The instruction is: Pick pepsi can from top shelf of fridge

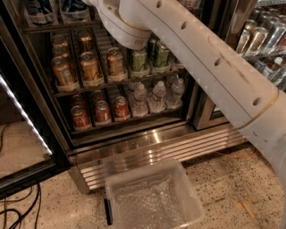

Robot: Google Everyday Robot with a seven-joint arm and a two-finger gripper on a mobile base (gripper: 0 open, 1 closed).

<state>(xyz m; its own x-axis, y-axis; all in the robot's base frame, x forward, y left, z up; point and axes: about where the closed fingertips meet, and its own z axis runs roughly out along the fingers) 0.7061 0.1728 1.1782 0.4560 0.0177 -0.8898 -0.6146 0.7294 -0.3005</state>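
Note:
The fridge [134,147] stands open, with a black frame and a ribbed steel base. Near the upper edge of the camera view runs the wire rack of a higher shelf [58,25]. On it stand the lower parts of two blue and white cans [38,10], cut off by the edge; no logo shows. My white arm [196,58] reaches from the lower right up across the fridge and leaves the view at the top. My gripper is out of view above that edge.
Gold-brown cans [89,66] and green cans [139,60] fill the middle rack. Red cans [100,112] and water bottles [156,96] fill the lowest rack. The glass door [22,116] with its light strip hangs open at left. A clear plastic bin [152,199] sits on the floor.

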